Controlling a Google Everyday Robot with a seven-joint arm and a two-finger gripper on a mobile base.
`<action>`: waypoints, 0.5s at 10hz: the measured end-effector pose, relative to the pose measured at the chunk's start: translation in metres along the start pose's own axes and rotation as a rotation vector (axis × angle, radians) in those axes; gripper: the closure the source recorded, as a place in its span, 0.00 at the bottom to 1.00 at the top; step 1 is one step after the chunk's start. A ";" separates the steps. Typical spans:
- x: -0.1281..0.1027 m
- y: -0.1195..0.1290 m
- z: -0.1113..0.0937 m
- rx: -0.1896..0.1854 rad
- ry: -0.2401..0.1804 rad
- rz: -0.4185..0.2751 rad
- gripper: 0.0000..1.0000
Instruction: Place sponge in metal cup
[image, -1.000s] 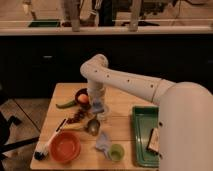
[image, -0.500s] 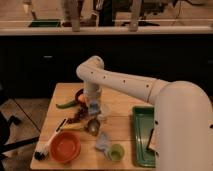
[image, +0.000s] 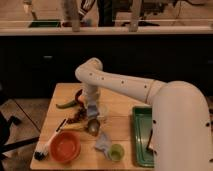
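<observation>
My gripper (image: 94, 111) hangs straight down from the white arm over the middle of the wooden table (image: 60, 92). A pale bluish block (image: 94, 106) sits at the gripper's tip and may be the sponge; I cannot tell for sure. The metal cup (image: 93, 126) stands just in front of and below the gripper, next to dark red and yellow items (image: 76, 117).
An orange bowl (image: 65, 147) and a dish brush (image: 46, 146) sit at the front left. A blue cloth (image: 103, 142) and a green cup (image: 116, 152) are at the front middle. A green tray (image: 141, 137) is on the right. A green vegetable (image: 65, 104) lies at the left.
The arm's elbow has shifted a little to the left and the gripper has come slightly lower over the metal cup. The table items have not moved.
</observation>
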 end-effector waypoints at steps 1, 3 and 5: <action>0.000 0.000 0.000 -0.001 -0.001 0.000 1.00; -0.001 0.001 0.000 -0.002 -0.002 0.000 1.00; -0.001 0.001 0.000 -0.003 -0.001 0.000 1.00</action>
